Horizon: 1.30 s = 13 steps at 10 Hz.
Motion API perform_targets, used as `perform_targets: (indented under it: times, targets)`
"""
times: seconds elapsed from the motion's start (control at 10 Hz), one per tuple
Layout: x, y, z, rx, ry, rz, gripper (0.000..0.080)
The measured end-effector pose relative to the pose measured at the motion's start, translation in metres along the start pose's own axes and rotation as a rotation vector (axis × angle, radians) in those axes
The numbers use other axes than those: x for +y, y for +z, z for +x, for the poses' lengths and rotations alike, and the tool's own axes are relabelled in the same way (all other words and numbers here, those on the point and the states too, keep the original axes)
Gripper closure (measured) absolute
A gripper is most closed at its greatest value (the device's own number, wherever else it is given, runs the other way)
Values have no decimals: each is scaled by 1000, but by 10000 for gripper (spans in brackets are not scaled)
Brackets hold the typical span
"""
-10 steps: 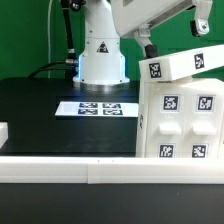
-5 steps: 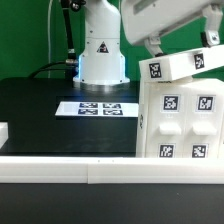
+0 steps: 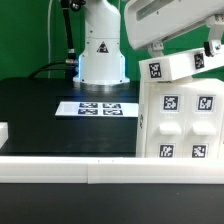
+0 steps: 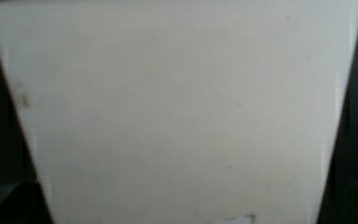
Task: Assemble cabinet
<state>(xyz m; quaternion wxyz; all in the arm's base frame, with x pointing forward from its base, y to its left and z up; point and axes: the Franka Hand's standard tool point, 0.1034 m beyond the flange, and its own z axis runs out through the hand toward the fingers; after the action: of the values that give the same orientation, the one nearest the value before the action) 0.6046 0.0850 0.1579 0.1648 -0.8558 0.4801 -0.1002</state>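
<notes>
Exterior view: gripper (image 3: pixel 182 47) open, jaws spread wide, nothing held. Dark fingers (image 3: pixel 151 45) point down, one on the near side of the top block (image 3: pixel 178 66), one behind it; contact can't be told. The white hand body above them fills the upper corner on the exterior view's right.

Top block: long, white, two square tags, lying on top of the cabinet (image 3: pixel 180 125). It looks tilted, higher end toward the exterior view's right.

Cabinet: big white box, upright, on the table (image 3: pixel 40 115) at the exterior view's right. Square tags on its front face, the lower ones partly cut off by the rail (image 3: pixel 60 168).

Rail: long, white, runs along the table's front edge.

Marker board (image 3: pixel 98 107): flat on the black table, mid-scene, near the cabinet on the exterior view's left of it.

Robot base (image 3: pixel 100 60): white, triangle sticker, just behind the marker board.

Small white part (image 3: pixel 3 131): at the exterior view's left edge, cut by the frame, well apart from the cabinet.

Wrist view: plain white surface (image 4: pixel 176 100) fills nearly everything, with dark strips along both sides. Which cabinet part it is can't be told.
</notes>
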Motion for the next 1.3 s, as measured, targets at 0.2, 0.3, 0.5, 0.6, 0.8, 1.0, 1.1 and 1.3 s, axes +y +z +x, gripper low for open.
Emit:
perform_targets:
  times: [0.2,0.3,0.5,0.6,0.8,1.0,1.1,1.3]
  targets:
    - [1,1,0,3,0,0,229]
    - [1,1,1,6,0,1,229]
    - [1,0,2,12,0,5,229]
    - [1,0,2,13,0,5,229]
    - [1,0,2,12,38,6,230]
    - [0,0,1,11,179,7,230]
    - [0,0,1,10,245,8,230]
    - [1,1,-2,2,453,4,234]
